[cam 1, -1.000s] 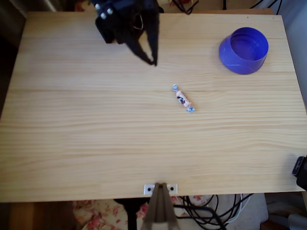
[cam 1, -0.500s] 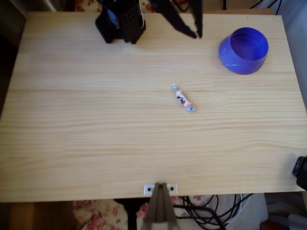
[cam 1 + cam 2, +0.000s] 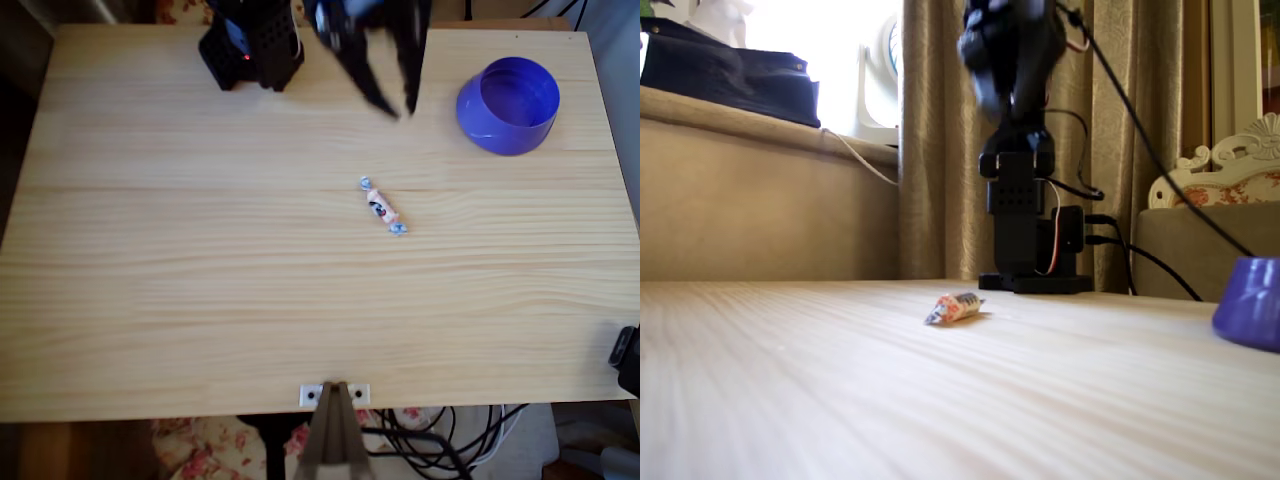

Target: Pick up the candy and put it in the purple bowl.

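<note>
The candy (image 3: 382,206) lies flat near the middle of the wooden table, its twisted blue ends pointing up-left and down-right; it also shows in the fixed view (image 3: 954,307). The purple bowl (image 3: 508,105) stands upright at the back right, seen at the right edge of the fixed view (image 3: 1250,303). My black gripper (image 3: 398,108) hangs almost closed above the table between candy and bowl, behind the candy, its two fingers pointing down toward the front with nothing between them. In the fixed view the arm (image 3: 1008,60) is blurred high above the table.
The arm's black base (image 3: 250,50) sits at the table's back edge, left of the gripper. A white clamp bracket (image 3: 334,395) is at the front edge, with cables below. A dark object (image 3: 627,360) pokes in at the right edge.
The gripper swung from the back left over to the right along the back edge, then came a little forward toward the candy. Candy and bowl have not moved.
</note>
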